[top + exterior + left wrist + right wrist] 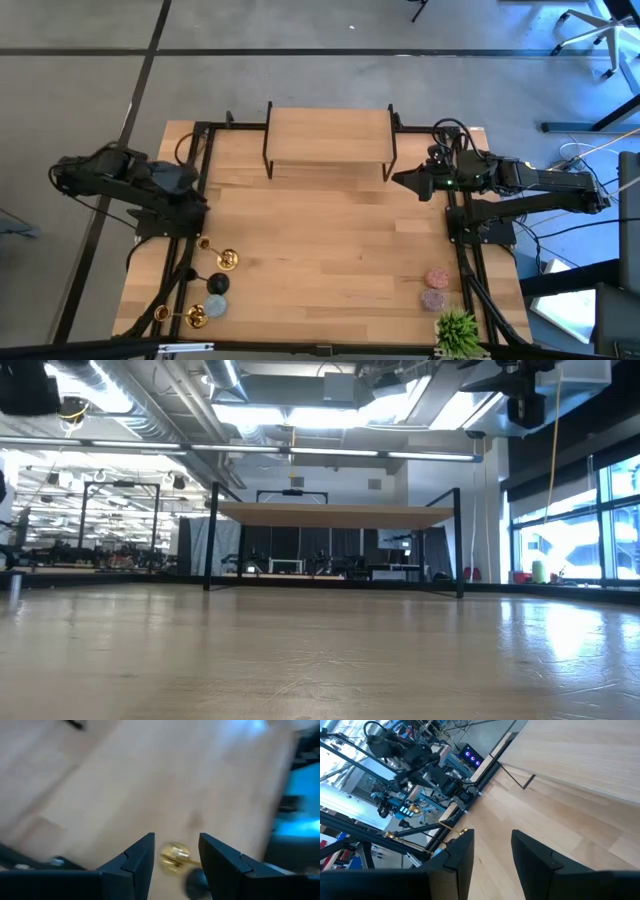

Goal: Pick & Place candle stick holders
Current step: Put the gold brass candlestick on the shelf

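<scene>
Two brass candlesticks (222, 260) (182, 317) lie on their sides at the surface's (330, 240) near left corner. Left tool (176, 855) hovers over one, fingers apart around nothing. Right tool (492, 851) waits by the wooden shelf (330, 135), fingers partly open, empty.

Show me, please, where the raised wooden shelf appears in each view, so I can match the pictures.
High view: the shelf is top centre, at the table's far edge, between the arms.
Low view: centre, a board on black legs.
Left wrist view: not in it.
Right wrist view: upper right, with one black leg beside it.
Shared landmark: the light wooden table, in all four.
</scene>
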Action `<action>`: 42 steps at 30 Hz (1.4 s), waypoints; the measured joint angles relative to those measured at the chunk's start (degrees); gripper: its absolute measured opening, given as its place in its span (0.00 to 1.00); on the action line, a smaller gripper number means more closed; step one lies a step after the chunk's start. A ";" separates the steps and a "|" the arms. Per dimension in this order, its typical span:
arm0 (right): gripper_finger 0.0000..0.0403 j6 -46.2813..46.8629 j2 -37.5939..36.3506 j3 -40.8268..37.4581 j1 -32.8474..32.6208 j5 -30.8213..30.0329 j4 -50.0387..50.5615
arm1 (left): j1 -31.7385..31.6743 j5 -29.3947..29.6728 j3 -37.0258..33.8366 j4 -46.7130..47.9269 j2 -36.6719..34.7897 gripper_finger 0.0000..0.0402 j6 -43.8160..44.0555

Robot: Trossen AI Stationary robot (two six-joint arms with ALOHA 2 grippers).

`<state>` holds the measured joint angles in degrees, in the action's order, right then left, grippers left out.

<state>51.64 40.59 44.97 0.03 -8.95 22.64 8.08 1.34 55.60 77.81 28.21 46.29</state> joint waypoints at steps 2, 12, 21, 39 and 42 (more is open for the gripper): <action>0.34 0.00 0.01 0.00 0.00 0.00 -0.12 | 0.01 -3.42 3.11 -0.26 0.01 0.37 1.75; 0.34 -0.20 0.01 0.00 0.00 0.07 -0.05 | 0.07 -16.62 7.03 -9.11 3.63 0.37 4.40; 0.34 0.00 0.01 0.00 -0.11 1.49 0.35 | 7.40 -20.89 7.03 -10.76 12.84 0.37 3.10; 0.34 -0.01 2.92 0.00 -0.13 1.65 2.04 | 15.99 -11.95 7.63 -11.53 17.49 0.37 6.72; 0.34 0.00 5.09 0.00 -0.13 2.08 0.09 | 15.99 -8.36 9.35 -13.57 17.44 0.37 5.73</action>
<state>51.64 45.68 44.97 -0.10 -6.87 22.73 24.08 -7.02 64.95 64.23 45.65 52.02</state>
